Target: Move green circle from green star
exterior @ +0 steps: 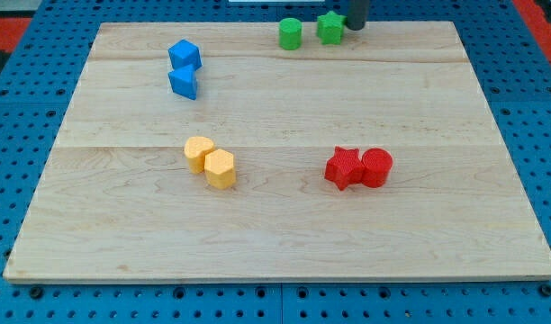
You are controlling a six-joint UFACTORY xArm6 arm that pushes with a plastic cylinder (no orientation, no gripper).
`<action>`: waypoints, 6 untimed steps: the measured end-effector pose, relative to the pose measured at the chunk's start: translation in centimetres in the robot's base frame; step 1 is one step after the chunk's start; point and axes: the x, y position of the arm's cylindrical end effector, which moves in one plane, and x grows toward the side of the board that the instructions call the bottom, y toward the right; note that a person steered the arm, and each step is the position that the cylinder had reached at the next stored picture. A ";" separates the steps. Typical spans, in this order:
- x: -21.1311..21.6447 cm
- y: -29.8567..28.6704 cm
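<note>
Yellow blocks (211,161) nearest, green circle (290,34) beside green star (329,28), my tip (356,27) touching star's right, no writing.

We can see only a small bit of our arm, up at the view's top edge. It is our rod (356,13), and it looks dark grey, nearly black, with smooth straight sides like a thick stick, and the picture cuts off its upper part so we cannot see the rest of our arm. The bottom end, my tip (356,28), is the same dark colour and looks blunt, and we cannot make out any cables, screws or marks on it.
</note>
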 end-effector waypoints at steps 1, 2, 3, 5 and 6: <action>1.3 -0.6; 3.6 -0.5; 9.0 0.1; 3.9 -5.0; 3.1 -5.3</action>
